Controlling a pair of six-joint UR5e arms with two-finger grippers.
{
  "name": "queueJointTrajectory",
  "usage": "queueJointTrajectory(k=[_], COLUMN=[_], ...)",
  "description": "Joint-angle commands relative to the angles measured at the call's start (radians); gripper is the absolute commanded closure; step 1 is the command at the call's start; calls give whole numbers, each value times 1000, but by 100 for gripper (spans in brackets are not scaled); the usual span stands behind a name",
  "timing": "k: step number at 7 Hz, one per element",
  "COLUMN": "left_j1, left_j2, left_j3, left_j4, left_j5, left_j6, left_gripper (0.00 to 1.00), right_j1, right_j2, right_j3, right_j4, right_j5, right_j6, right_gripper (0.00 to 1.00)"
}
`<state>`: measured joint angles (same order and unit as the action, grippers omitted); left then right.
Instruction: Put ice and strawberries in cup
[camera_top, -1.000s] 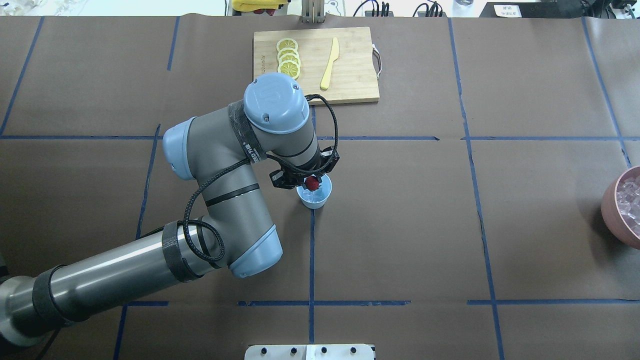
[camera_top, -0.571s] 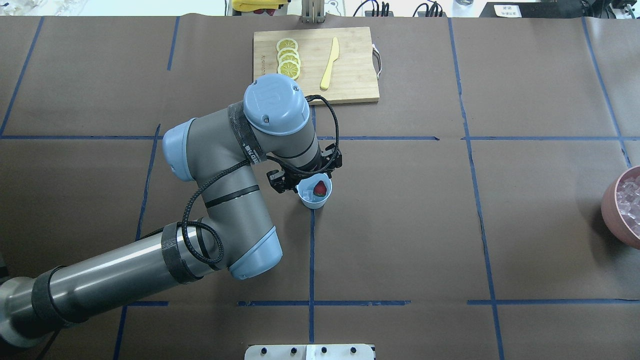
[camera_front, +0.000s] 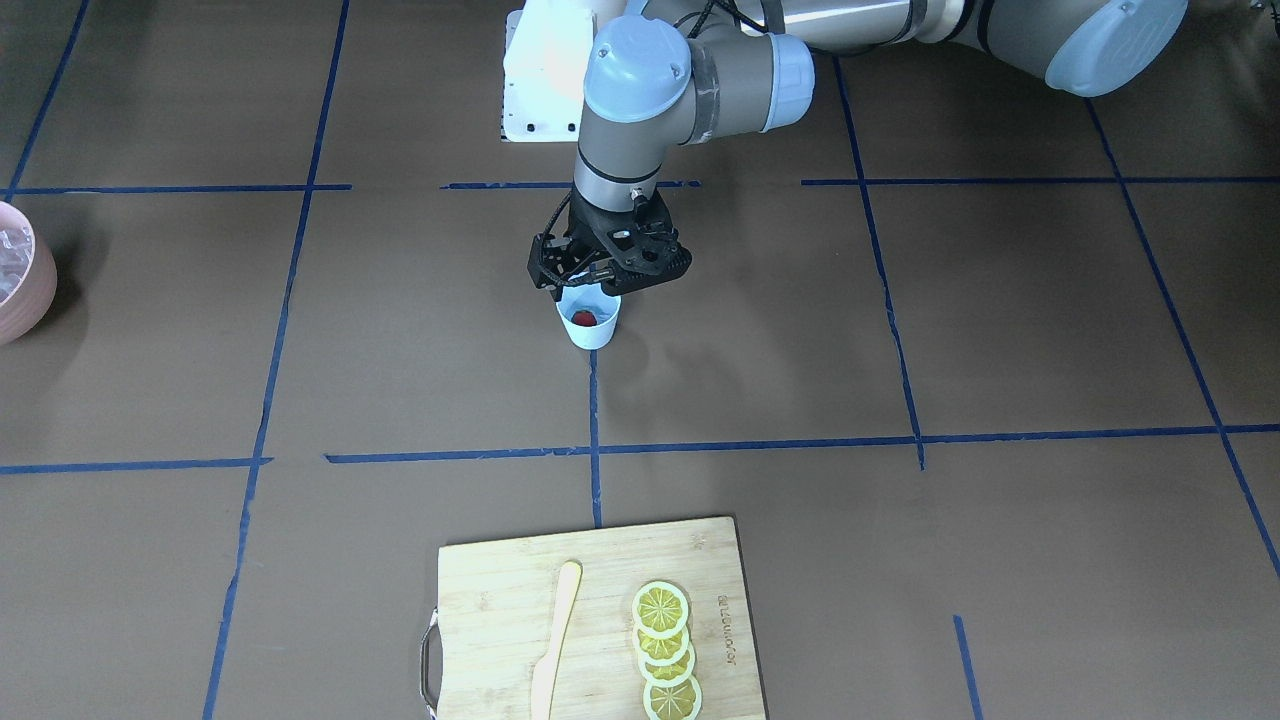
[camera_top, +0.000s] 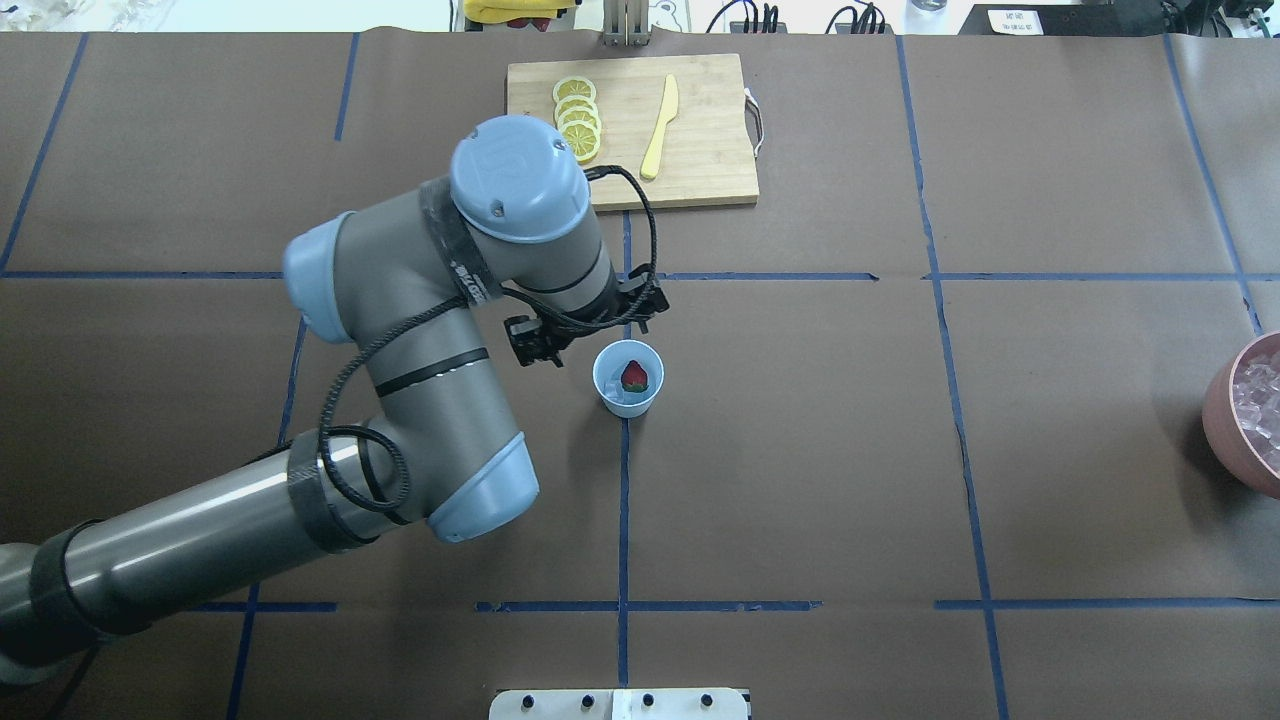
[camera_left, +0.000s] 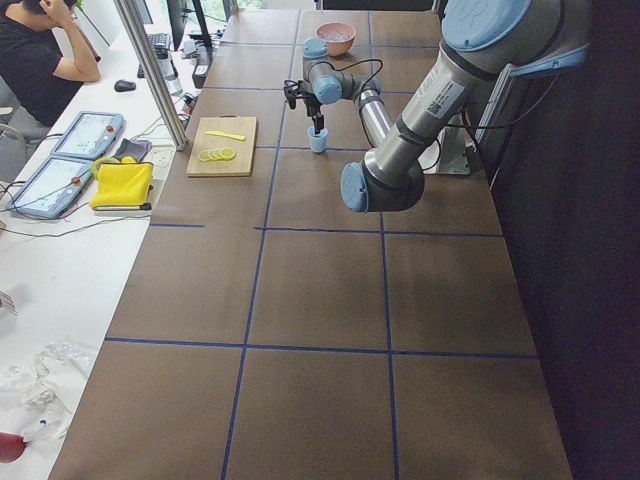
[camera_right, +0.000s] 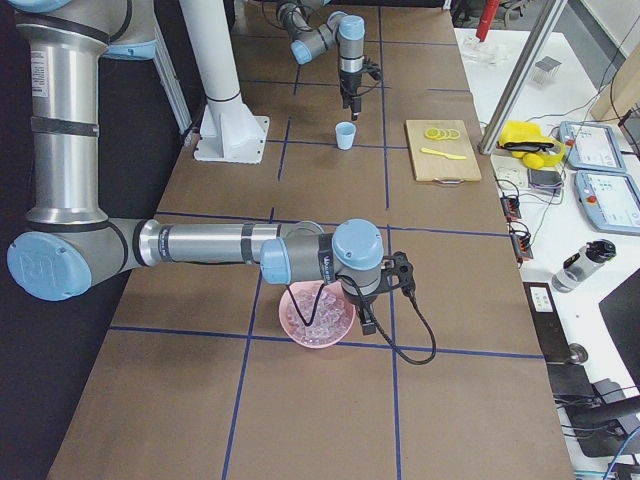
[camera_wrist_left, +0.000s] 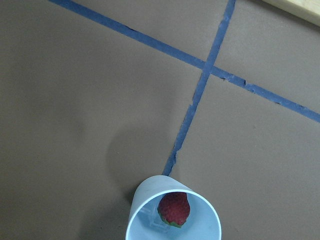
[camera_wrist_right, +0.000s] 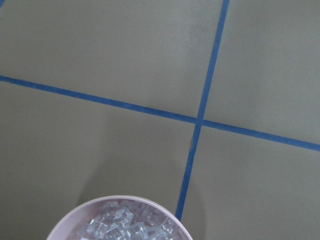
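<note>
You have the strawberry (camera_top: 635, 376) lying inside the cup (camera_top: 640, 405), just beside and below the left gripper (camera_front: 602, 280), whose jaws stand apart, empty. Right gripper (camera_right: 385, 290) hovers beside the pink bowl (camera_right: 298, 322); grip unreadable.

Four overlapping lemon slices (camera_top: 578, 118) and a yellow knife (camera_top: 660, 125) were laid on a wooden cutting board (camera_top: 710, 150). A pink bowl (camera_top: 1225, 420) was set well apart.

Grey left arm (camera_top: 430, 350), pale-blue joint caps (camera_top: 518, 178), black cable (camera_top: 647, 220).
</note>
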<state>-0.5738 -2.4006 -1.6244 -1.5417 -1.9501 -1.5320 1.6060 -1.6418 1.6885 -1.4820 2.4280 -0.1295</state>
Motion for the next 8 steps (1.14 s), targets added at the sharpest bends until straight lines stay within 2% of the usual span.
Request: queueJointTrajectory(k=[1,3,5,7,8], left_j1=[-62,-189,-320,-482,-561], left_j2=[128,262,326,446,484], left_j3=[-174,-235,-267,-252,-236], left_j4=[115,126,228,239,241], left_j5=[-6,-119,-144,-244,-259], left_j6=[175,359,691,997,1123], left_gripper=[0,0,0,0,0], right_j1=[0,17,22,23,23], right_j2=[11,14,1,-1,-1], right_j3=[-16,-13,-3,-4,-22], right_j4=[-85,-135,-129,-129,-129], right_j5=[-10,-12,-15,-4,-6], right_j6=[7,8,45,50,44], right_gripper=[1,1,1,1,1])
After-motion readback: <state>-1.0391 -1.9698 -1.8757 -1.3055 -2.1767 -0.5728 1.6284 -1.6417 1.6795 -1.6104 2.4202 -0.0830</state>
